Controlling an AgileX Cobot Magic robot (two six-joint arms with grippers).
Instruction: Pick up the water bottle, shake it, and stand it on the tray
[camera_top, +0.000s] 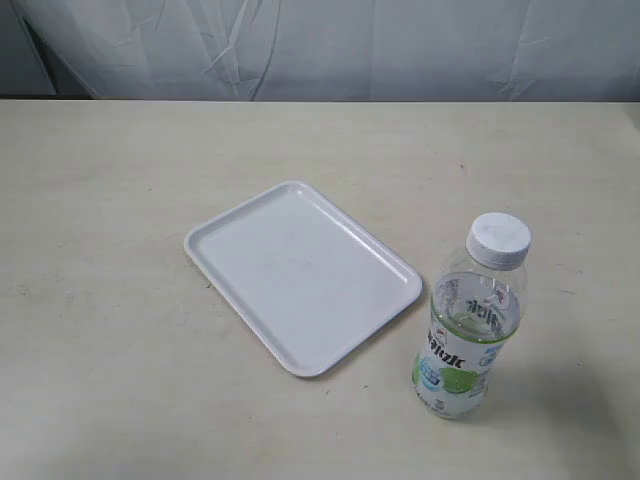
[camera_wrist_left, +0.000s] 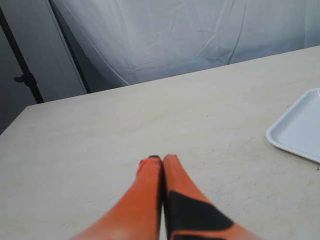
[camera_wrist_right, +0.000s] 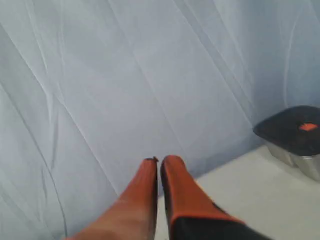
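Note:
The water bottle (camera_top: 470, 320), clear with a white cap and a white, green and blue label, stands upright on the table just right of the tray (camera_top: 300, 275). The flat white tray lies bare near the table's middle; one corner of the tray (camera_wrist_left: 300, 127) shows in the left wrist view. Neither arm appears in the exterior view. My left gripper (camera_wrist_left: 162, 158) is shut, orange fingers pressed together over bare table, well away from the tray. My right gripper (camera_wrist_right: 160, 160) is shut too, holding nothing, pointing at the grey backdrop cloth. The bottle shows in neither wrist view.
A crumpled grey cloth (camera_top: 320, 45) hangs behind the table's far edge. A dark-lidded metal box (camera_wrist_right: 295, 137) sits at the table's side in the right wrist view. A black stand (camera_wrist_left: 22, 65) stands beyond the table's corner.

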